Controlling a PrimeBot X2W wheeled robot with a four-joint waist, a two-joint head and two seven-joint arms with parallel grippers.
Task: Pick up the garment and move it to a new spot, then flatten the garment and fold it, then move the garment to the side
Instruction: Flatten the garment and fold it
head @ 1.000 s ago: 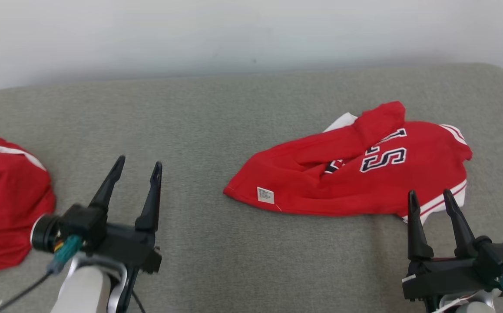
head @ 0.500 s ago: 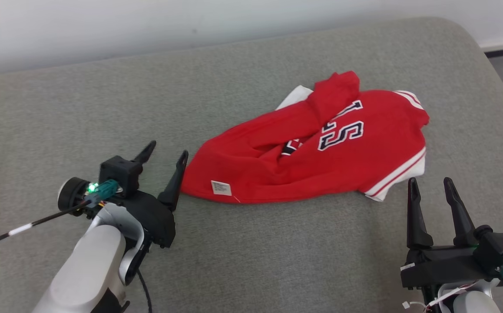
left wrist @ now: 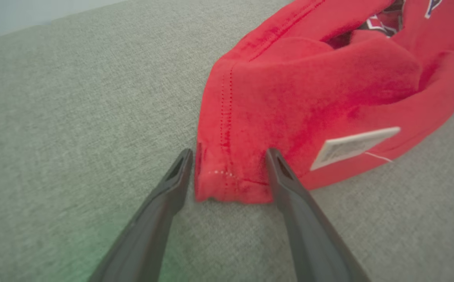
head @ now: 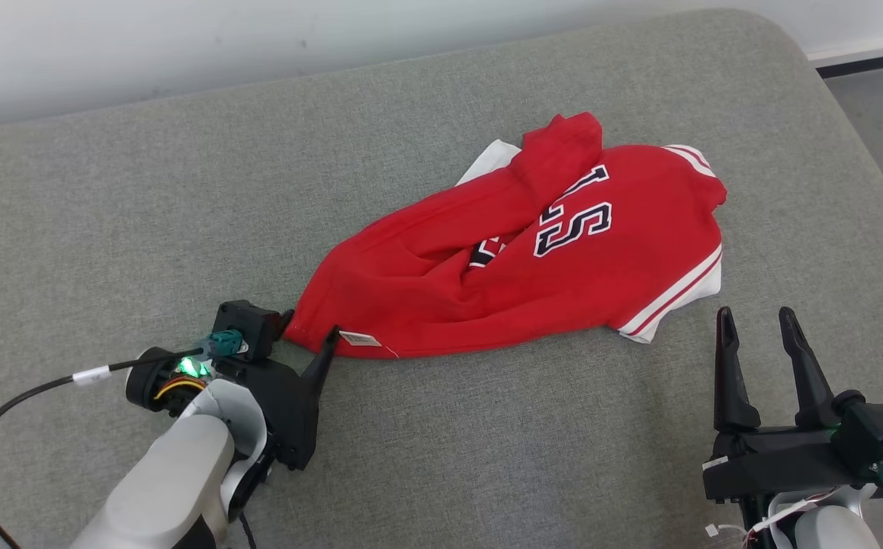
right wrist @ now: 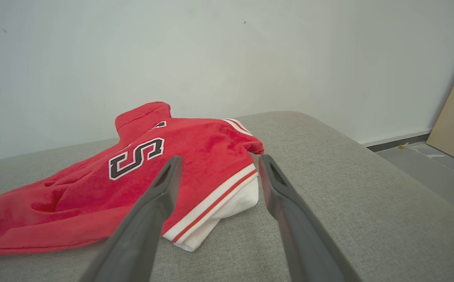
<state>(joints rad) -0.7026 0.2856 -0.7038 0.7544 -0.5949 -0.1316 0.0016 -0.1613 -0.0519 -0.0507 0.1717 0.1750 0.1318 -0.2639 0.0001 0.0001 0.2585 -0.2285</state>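
A grey fabric-covered bench (head: 144, 198) carries the garment (head: 426, 297), which lies crumpled on its right half, in front of a pale wall (head: 258, 46). The garment is a red jersey bunched into a rough wedge. A fold runs across its middle, and dark, white-edged lettering (head: 575, 229) sits on its upper part. White trim with red stripes (head: 678, 293) marks its right end. The left hand (head: 309, 324) is at the garment's narrow left corner, released. Its fingers are spread to either side of the stitched hem there, one tip touching the cloth in the left wrist view. The right hand (head: 756, 313) is just below the striped right end, also released, fingers apart and clear of the cloth. A small white label (head: 355, 338) lies on the garment's lower edge, beside the left hand.
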